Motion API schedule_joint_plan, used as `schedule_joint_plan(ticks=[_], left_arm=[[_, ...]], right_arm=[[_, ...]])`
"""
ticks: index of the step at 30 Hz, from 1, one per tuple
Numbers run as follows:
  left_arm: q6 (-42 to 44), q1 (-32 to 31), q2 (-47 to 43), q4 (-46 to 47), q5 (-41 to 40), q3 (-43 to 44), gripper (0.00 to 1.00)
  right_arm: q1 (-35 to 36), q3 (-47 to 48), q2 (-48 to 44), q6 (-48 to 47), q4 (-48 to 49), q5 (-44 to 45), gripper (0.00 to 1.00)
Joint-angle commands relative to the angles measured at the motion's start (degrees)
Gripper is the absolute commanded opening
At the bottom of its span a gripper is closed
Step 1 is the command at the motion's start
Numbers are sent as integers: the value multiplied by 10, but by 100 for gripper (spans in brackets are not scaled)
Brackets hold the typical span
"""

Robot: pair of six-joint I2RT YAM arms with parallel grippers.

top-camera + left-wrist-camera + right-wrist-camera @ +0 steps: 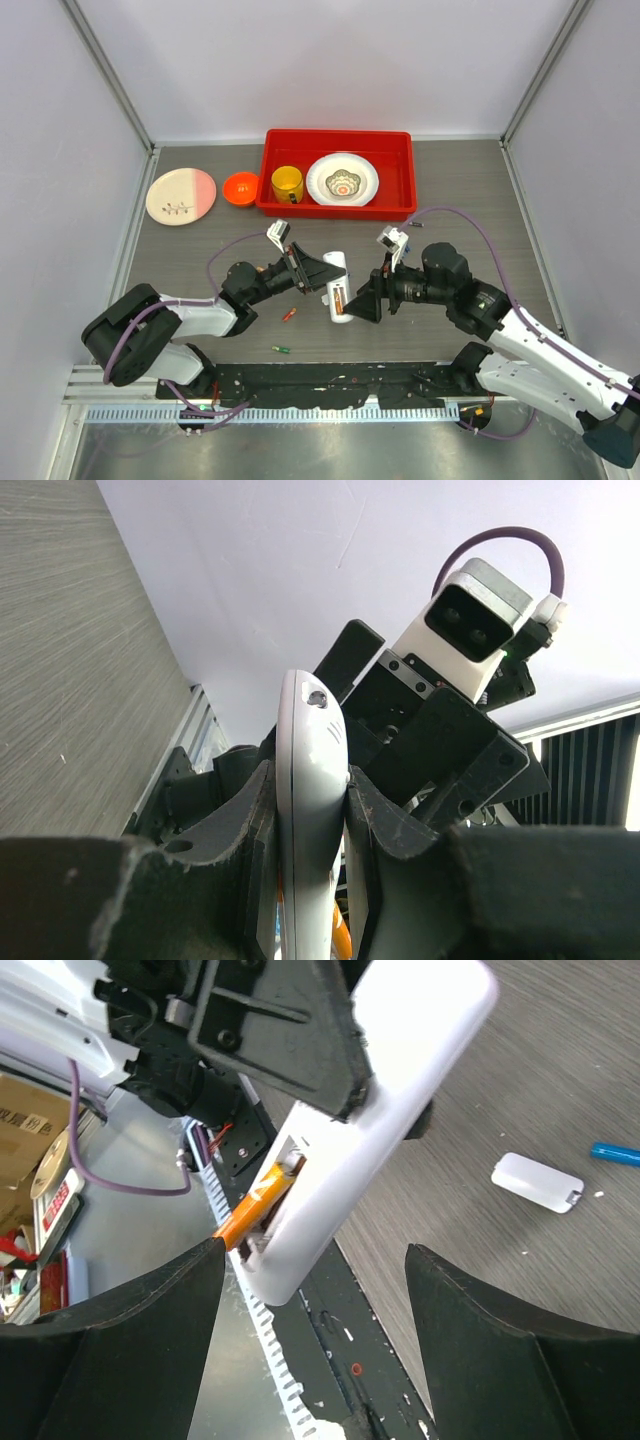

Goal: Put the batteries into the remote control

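The white remote control [336,264] hangs above the table, and my left gripper [320,278] is shut on its front and back faces. In the left wrist view the remote [310,750] stands edge-on between the two fingers [240,815]. Its battery bay faces my right gripper [315,1260], which is open around the remote's lower end [330,1200]. An orange battery [250,1205] sits tilted in the bay, one end sticking out near the gripper's left finger [150,1330]. A red battery [289,314] and a green battery [281,349] lie loose on the table. The white back cover [537,1181] and a blue battery [613,1152] lie beyond.
A red tray [400,175] at the back holds a yellow cup [287,184] and a white bowl [342,180]. An orange bowl [240,187] and a pink-and-white plate [180,195] sit to its left. A black rail [330,380] runs along the near edge.
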Motion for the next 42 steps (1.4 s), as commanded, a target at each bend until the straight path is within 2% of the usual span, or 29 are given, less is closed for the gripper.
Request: schedule_joint_plan(ticks=[1, 8, 42], left_arm=[[9, -1, -13, 147, 6, 2, 0], [1, -2, -8, 147, 10, 8, 0], [0, -1, 1, 147, 20, 14, 0]], right_arm=[[-2, 15, -13, -2, 24, -57, 79], [-2, 11, 3, -16, 16, -86, 80], [-2, 12, 50, 4, 52, -38, 79]])
